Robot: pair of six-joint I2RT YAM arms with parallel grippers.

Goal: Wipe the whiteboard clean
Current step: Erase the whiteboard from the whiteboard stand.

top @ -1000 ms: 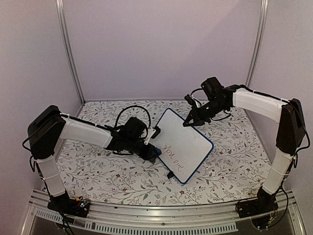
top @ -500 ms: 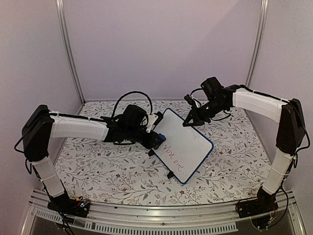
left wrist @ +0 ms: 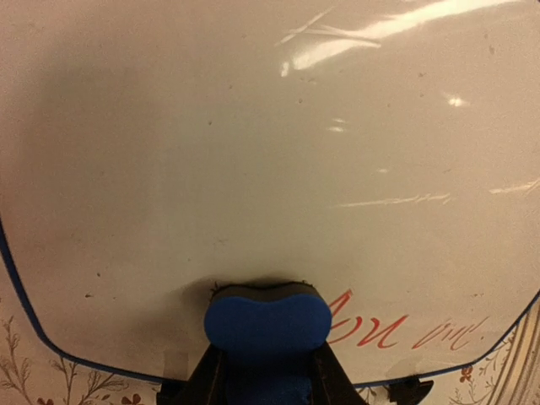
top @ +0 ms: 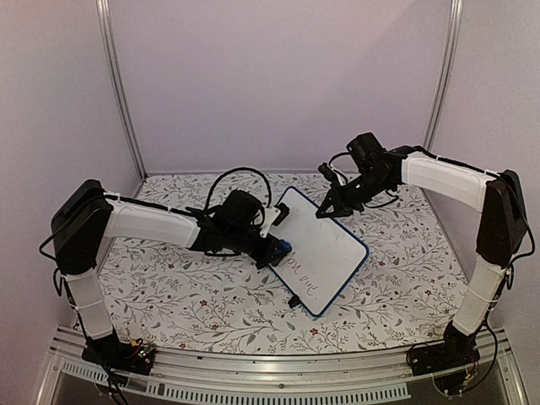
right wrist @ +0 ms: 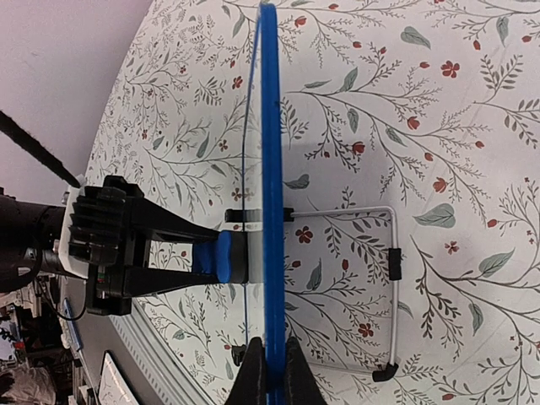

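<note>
The whiteboard (top: 325,240) stands tilted on the floral table, blue-framed, with red handwriting (top: 301,272) near its lower edge. My left gripper (top: 272,250) is shut on a blue eraser (top: 281,248) and presses it against the board's left part. In the left wrist view the eraser (left wrist: 267,316) sits flat on the white surface (left wrist: 253,152), just left of the handwriting (left wrist: 380,331). My right gripper (top: 327,211) is shut on the board's top edge. Seen from the right wrist, its fingers (right wrist: 272,359) pinch the blue frame (right wrist: 271,169), with the eraser (right wrist: 221,257) touching the board's face.
A white wire stand (right wrist: 392,287) props the board from behind. Two black feet (top: 294,300) rest on the floral tablecloth (top: 169,295). Pale walls close the back and sides, and an aluminium rail (top: 278,371) runs along the near edge.
The left gripper carried the eraser up along the board's left edge, then back down slightly and further onto the white surface. The right arm and the board have not moved.
</note>
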